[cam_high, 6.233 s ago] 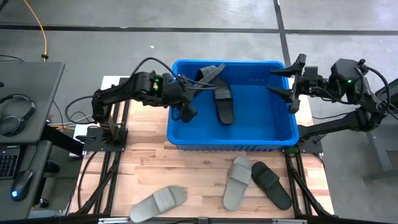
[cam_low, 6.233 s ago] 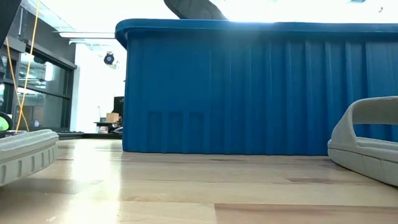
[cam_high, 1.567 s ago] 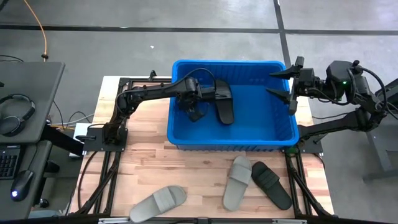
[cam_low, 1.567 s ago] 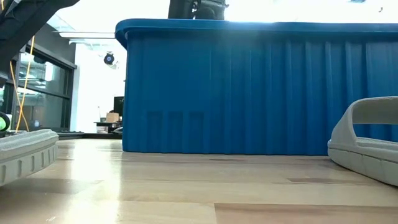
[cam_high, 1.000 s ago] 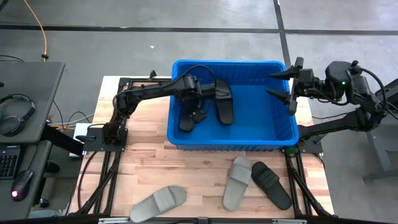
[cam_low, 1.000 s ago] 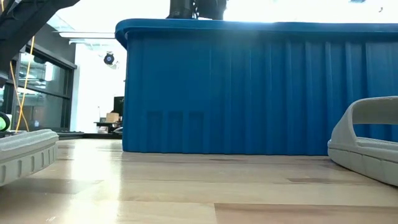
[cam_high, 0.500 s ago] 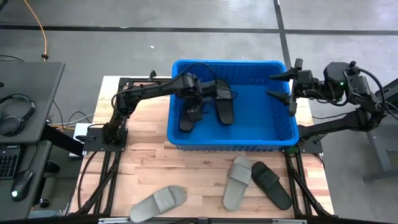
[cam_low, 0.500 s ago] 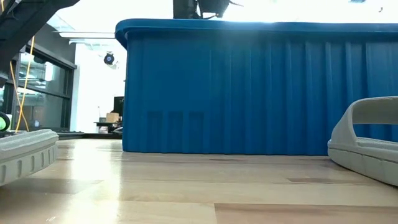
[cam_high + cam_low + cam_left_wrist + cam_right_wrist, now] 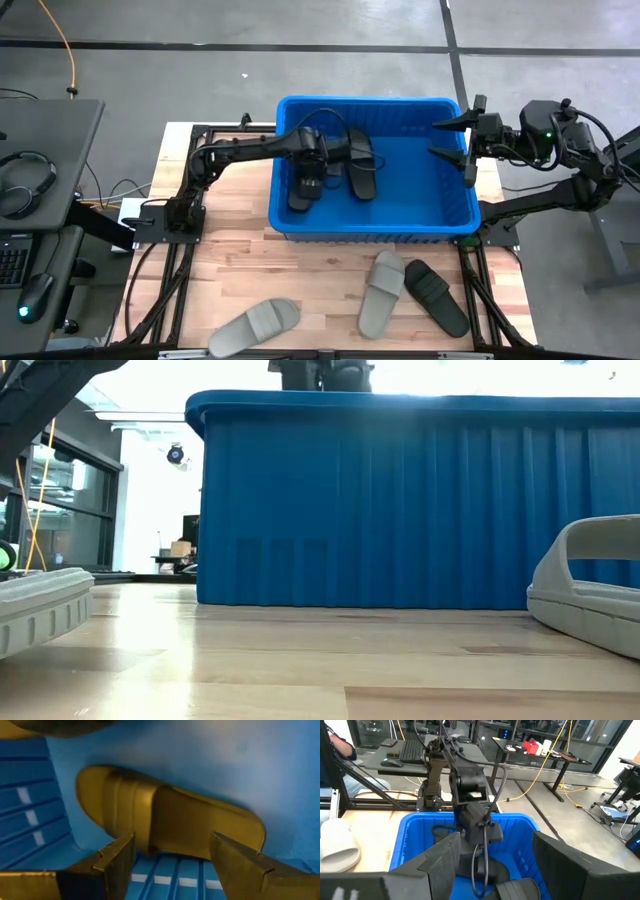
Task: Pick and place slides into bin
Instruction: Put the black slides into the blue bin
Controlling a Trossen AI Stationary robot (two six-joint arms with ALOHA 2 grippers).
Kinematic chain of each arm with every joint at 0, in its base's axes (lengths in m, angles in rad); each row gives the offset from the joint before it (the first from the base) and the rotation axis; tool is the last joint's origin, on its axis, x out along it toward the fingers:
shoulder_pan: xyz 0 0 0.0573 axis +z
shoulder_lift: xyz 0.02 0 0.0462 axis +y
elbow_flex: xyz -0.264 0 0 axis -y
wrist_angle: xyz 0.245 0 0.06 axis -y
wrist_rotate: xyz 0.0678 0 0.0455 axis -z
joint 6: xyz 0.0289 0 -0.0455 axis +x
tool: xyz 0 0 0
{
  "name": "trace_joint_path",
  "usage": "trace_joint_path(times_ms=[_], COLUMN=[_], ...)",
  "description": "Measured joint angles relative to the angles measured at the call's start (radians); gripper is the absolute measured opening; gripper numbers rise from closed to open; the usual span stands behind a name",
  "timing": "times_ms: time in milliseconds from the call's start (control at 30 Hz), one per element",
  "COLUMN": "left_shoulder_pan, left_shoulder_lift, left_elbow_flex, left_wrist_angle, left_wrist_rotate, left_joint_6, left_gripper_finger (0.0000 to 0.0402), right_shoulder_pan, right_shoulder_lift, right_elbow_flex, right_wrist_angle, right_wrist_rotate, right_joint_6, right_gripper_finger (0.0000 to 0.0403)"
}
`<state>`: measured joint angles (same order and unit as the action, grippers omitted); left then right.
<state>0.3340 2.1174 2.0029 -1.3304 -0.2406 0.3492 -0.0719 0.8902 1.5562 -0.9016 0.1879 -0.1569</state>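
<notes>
The blue bin [image 9: 455, 215] stands at the table's far middle. Two black slides lie on its floor: one [image 9: 299, 192] by the left wall, one [image 9: 360, 168] near the middle. My left gripper [image 9: 311, 182] is down inside the bin, open, just above the left slide [image 9: 170, 825]; its fingers [image 9: 117, 862] stand short of that slide with nothing between them. My right gripper [image 9: 448, 138] waits open over the bin's right rim. On the wood near the front lie two light grey slides [image 9: 255, 325] [image 9: 380, 293] and another black slide [image 9: 435, 297].
In the low view the bin's front wall [image 9: 420, 500] fills the middle, with a grey slide at each side [image 9: 590, 590] [image 9: 40, 610]. A side desk with headphones [image 9: 25, 180] stands left of the table. A person sits by the table's front left corner.
My left gripper has come down above the black slide by the bin's left wall. That slide lies still on the bin's floor.
</notes>
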Motion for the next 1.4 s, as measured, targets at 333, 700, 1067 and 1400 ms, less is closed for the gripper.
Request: trace_joint_path(times_ms=[333, 700, 1067, 1400], left_shoulder_pan=[0.000, 0.022, 0.102, 0.100], left_shoulder_lift=[0.000, 0.000, 0.000, 0.009], left_elbow_flex=[-0.128, -0.215, -0.230, -0.230], left_wrist_angle=[0.152, 0.242, 0.258, 0.295], left_wrist_rotate=[-0.133, -0.104, -0.005, -0.012], left_joint_6=[0.043, 0.085, 0.057, 0.138], left_gripper_finger=[0.0237, 0.0237, 0.0236, 0.0236], right_shoulder_pan=[0.000, 0.000, 0.000, 0.000], right_shoulder_lift=[0.000, 0.001, 0.001, 0.001], right_elbow_flex=[0.000, 0.000, 0.000, 0.000], right_wrist_angle=[0.025, 0.046, 0.046, 0.063], right_wrist_rotate=[0.014, 0.019, 0.035, 0.049], right_joint_6=[0.000, 0.026, 0.053, 0.053], right_gripper_finger=[0.0239, 0.0239, 0.0239, 0.0239])
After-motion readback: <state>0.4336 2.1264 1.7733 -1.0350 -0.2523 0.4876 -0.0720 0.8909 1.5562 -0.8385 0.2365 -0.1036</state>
